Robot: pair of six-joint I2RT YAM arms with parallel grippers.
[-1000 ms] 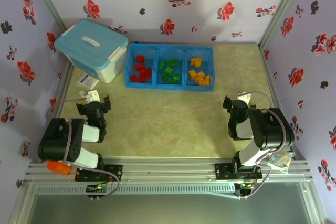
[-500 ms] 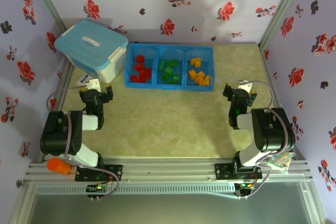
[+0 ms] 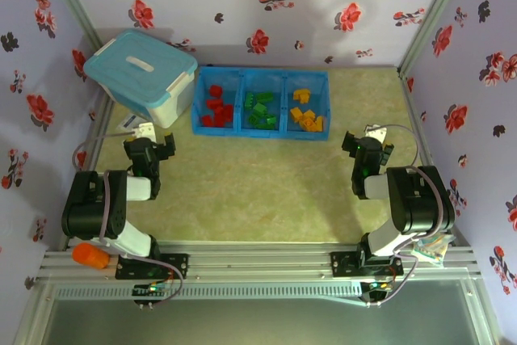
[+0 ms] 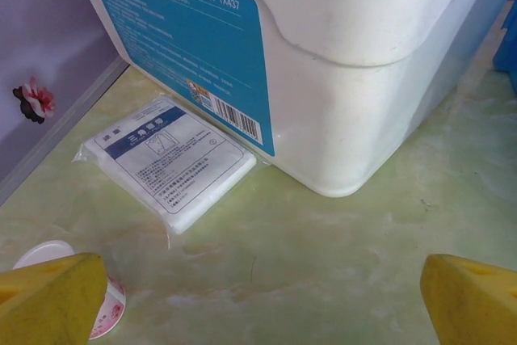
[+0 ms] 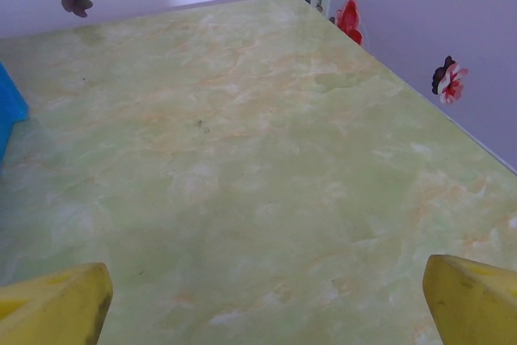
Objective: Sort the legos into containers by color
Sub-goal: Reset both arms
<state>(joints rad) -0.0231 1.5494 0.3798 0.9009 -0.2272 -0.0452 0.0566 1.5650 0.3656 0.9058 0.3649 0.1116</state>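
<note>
3 compartments, 2 empty end effectors.
In the blue plastic tray (image 3: 258, 73), studded red legos (image 3: 215, 106) are held in the left compartment, green legos (image 3: 261, 109) in the middle, orange legos (image 3: 304, 114) in the right, roughly 5 each. The tray is set well ahead of the left end effector (image 3: 150, 142) and right end effector (image 3: 368, 142), both spread wide over the marbled table (image 3: 258, 187).

The small studded plastic bricks (image 3: 261, 111) are red, green and yellow-orange; the three-compartment plastic tray (image 3: 258, 134) is blue; the tabletop (image 3: 258, 191) is marbled pale green.
</note>
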